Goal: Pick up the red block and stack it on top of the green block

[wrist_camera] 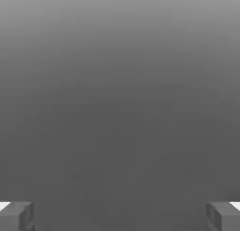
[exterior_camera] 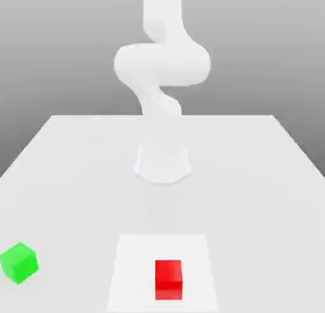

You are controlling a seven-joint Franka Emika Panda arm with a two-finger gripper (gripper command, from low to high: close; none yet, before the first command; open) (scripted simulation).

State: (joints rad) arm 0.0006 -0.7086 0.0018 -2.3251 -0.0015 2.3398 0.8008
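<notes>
On the table, the red block looks light and rigid; grip opposite flat faces. Gripper spread wide, empty.

matte red block, matte green block, smooth white table

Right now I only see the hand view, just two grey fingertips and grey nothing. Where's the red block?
Observer: The red block sits on the table, near the front edge in the exterior view, about the middle.
Operator: And the other one?
Observer: The green block sits apart from it, toward the exterior view's left.
</notes>
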